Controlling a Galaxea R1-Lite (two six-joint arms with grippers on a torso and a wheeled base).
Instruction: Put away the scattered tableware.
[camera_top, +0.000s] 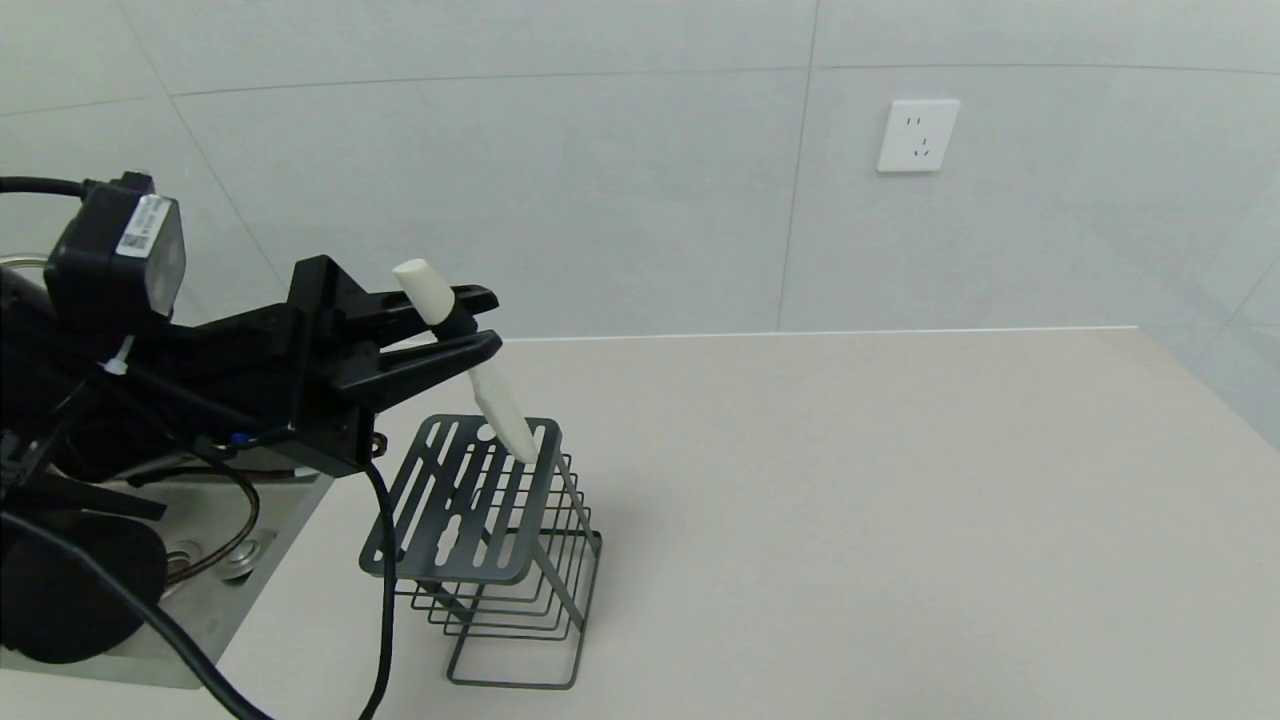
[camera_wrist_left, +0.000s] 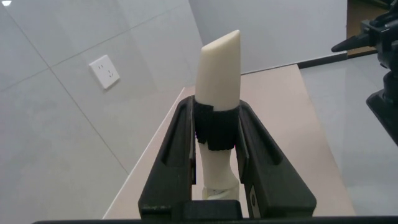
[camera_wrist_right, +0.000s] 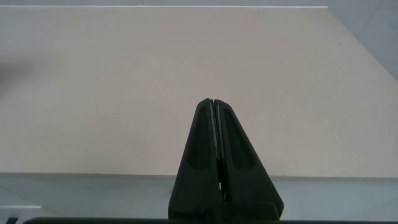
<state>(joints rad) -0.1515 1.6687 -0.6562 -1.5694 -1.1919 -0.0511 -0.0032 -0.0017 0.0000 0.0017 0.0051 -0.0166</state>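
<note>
The left gripper (camera_top: 482, 322) clamps a white utensil (camera_top: 503, 408); right gripper (camera_wrist_right: 213, 103) closed.

A white wall socket (camera_top: 918, 135) is mounted on a wall (camera_top: 600, 180) that is covered with large pale grey tiles. Thin joints between the tiles are seen running above the socket and to its left. Below the socket, a beige countertop (camera_top: 900, 520) is placed against the wall, and its back edge is met by the tiles well under the socket. Far to the left of the socket and much lower, a stainless steel panel (camera_top: 285, 510) is set beside the countertop. Round metal fittings (camera_top: 245, 560) are seen in this panel.
</note>
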